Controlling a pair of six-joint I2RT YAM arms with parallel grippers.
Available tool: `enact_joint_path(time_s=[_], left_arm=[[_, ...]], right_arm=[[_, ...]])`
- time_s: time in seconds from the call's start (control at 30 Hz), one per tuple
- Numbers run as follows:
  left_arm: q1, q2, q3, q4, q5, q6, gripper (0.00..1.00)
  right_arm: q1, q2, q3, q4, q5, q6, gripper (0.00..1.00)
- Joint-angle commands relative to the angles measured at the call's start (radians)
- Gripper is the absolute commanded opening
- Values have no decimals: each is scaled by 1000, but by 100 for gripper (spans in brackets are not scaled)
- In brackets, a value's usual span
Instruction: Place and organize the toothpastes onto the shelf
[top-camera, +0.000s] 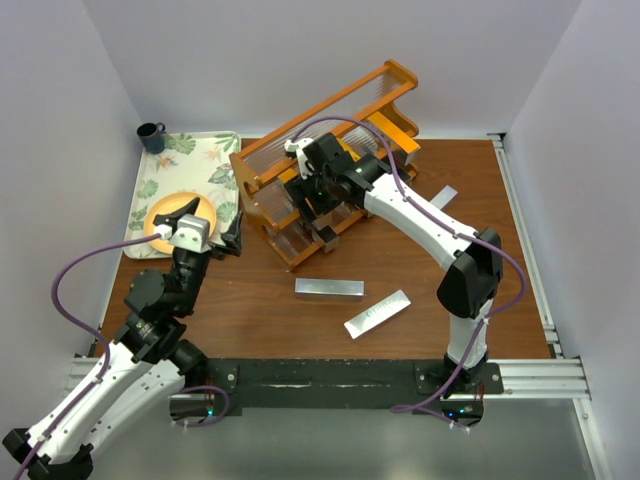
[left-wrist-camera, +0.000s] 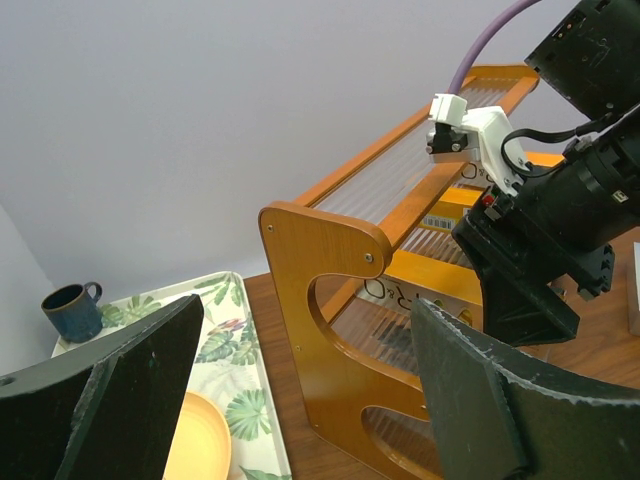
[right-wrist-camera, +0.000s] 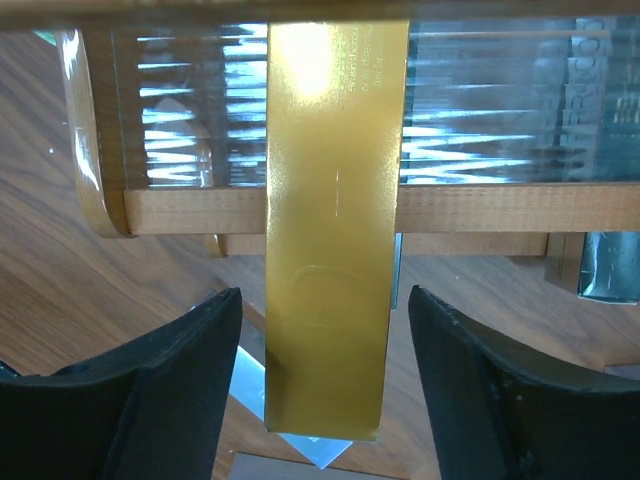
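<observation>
The orange-brown wooden shelf (top-camera: 330, 140) stands at the back middle of the table. My right gripper (top-camera: 318, 205) is over its lower tiers. In the right wrist view an orange-gold toothpaste carton (right-wrist-camera: 335, 230) lies across the shelf's front rail (right-wrist-camera: 480, 208), between my open right gripper (right-wrist-camera: 323, 292), with a gap on each side. Three silver toothpastes lie on the table: one (top-camera: 329, 287), a second (top-camera: 377, 313) and a third (top-camera: 443, 197). My left gripper (top-camera: 232, 238) is open and empty beside the shelf's left end panel (left-wrist-camera: 330, 290).
A floral tray (top-camera: 165, 170) at the back left holds a yellow plate (top-camera: 175, 212) and a dark blue mug (top-camera: 151, 136). More cartons sit on the shelf tiers, at least two of them orange (left-wrist-camera: 440, 275). White walls close in on three sides.
</observation>
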Motion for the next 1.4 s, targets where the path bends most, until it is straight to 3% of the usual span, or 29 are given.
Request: enact_joint_path(time_s=[0.0, 0.23, 0.57, 0.77, 1.1, 1.37], left_arm=[[5, 0, -12, 54, 14, -8, 90], [7, 0, -14, 54, 15, -5, 90], [7, 3, -12, 53, 21, -8, 90], [8, 10, -14, 49, 23, -8, 90], [8, 35, -18, 49, 24, -5, 90], [8, 46, -21, 49, 26, 0, 90]], right_arm=[[9, -62, 15, 45, 3, -9, 79], [7, -242, -156, 172, -24, -45, 93], [7, -589, -569, 295, -21, -138, 95], [6, -755, -853, 418, -135, -192, 95], [6, -709, -1131, 649, -184, -189, 95], [-3, -594, -1182, 754, -239, -169, 95]])
